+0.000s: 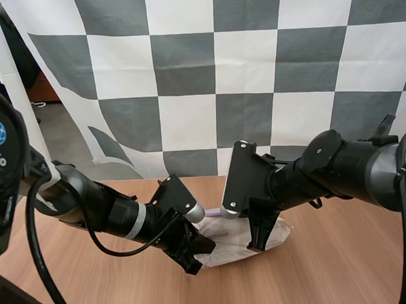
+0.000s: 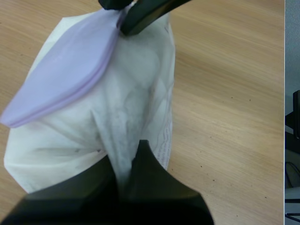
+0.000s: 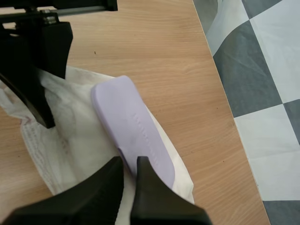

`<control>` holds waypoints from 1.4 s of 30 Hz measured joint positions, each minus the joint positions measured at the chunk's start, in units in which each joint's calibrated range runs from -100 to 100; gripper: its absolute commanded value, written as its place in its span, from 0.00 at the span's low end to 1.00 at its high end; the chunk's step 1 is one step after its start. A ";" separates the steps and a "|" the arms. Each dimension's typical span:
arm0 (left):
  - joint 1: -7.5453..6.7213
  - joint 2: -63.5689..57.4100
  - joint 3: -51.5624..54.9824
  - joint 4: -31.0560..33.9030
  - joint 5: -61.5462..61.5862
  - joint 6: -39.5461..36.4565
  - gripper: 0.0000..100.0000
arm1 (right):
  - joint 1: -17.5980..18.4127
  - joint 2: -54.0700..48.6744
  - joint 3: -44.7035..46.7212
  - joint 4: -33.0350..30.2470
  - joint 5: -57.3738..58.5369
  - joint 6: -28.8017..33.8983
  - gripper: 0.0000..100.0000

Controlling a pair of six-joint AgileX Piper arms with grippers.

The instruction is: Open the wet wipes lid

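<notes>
The pack [image 1: 225, 245] of wet wipes lies on the worktop [image 1: 332, 268] near its middle, between the two arms, with its lilac lid [image 3: 133, 131] on the upper face. The right gripper [image 3: 130, 161] is closing on one end of the lid, its fingertips at the lilac edge, and in the left wrist view the lid stands tilted up off the white wrapper. The left gripper [image 2: 124, 154] is clamped on the pack's other end, a fold of wrapper squeezed between its tips.
</notes>
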 measured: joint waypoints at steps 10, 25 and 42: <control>0.00 0.00 0.00 0.14 -0.16 0.00 0.00 | 0.00 0.00 0.00 1.18 -0.80 0.00 0.00; 0.00 0.00 0.59 1.20 -0.11 0.00 0.00 | 0.00 8.98 -5.14 13.10 -5.65 0.00 0.00; 0.00 0.00 0.59 1.72 0.07 0.00 0.00 | 0.06 26.80 -10.26 20.82 -8.58 -0.02 0.00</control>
